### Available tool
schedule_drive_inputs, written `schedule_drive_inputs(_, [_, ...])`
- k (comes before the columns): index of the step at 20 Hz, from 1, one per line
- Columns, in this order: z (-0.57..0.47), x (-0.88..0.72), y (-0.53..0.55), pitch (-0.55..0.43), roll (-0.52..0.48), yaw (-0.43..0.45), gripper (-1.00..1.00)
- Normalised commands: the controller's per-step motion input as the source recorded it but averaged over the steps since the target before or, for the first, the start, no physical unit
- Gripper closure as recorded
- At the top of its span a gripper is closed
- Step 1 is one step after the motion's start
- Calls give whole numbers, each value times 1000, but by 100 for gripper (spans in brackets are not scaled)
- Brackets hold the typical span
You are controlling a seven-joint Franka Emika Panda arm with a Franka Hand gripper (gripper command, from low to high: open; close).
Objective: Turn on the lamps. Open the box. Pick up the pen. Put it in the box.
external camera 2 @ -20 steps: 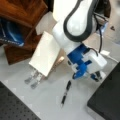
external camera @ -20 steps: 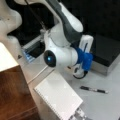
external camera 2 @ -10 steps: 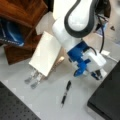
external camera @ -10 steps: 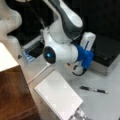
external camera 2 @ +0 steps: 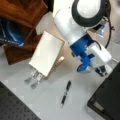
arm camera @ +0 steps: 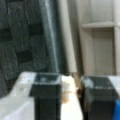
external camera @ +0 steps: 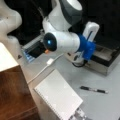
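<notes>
We judge the step in hand to be opening the box (external camera 2: 106,100), since the gripper (arm camera: 72,80) hangs low right at it, near the bench's (external camera 2: 47,102) right edge in a front view. In the wrist view its two black fingers (arm camera: 47,91) stand apart with a pale piece between them. We cannot tell whether they pinch that piece or merely straddle it. To do this step well, we would keep the fingers square to the box's front edge, take the latch fully before lifting, and let the lid swing on its own arc rather than dragging the case across the bench. The box is a large rectangular case with a black top and silver-grey sides, and in both front views its lid looks partly raised. The pen (external camera: 93,89), slim and black with a paler middle, lies untouched on open bench between the box and the cream-white notebook (external camera 2: 46,52).
</notes>
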Motion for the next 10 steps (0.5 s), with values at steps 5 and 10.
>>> schedule_drive_inputs(5, [377,104,269,17,-288,352,100])
schedule_drive_inputs(10, [254,107,350,11,-211,431,100])
